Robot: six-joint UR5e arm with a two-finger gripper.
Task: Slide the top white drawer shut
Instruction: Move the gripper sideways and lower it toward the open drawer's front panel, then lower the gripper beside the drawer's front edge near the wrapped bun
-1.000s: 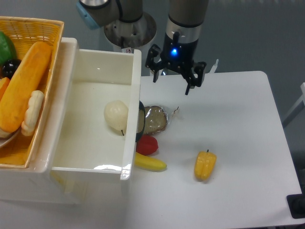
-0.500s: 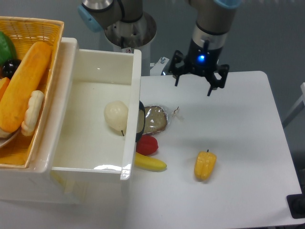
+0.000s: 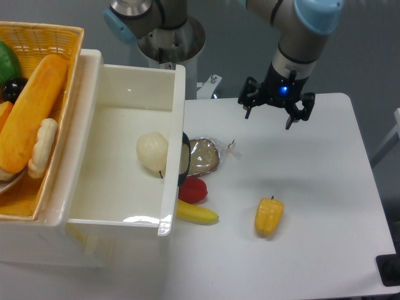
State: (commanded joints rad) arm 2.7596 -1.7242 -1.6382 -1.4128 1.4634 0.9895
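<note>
The top white drawer stands pulled far out over the table, glossy and deep, with a pale round fruit lying inside. Its black curved handle shows on the front panel, facing right. My gripper hangs open above the table's far right part, well to the right of the drawer front and touching nothing.
A woven yellow basket with bread and vegetables sits on top at the left. A wrapped brown item, a red pepper and a yellow banana lie against the drawer front. A yellow pepper lies further right.
My gripper has swung to the right, away from the drawer, and slightly toward the table's middle right. The drawer and the food have not moved.
</note>
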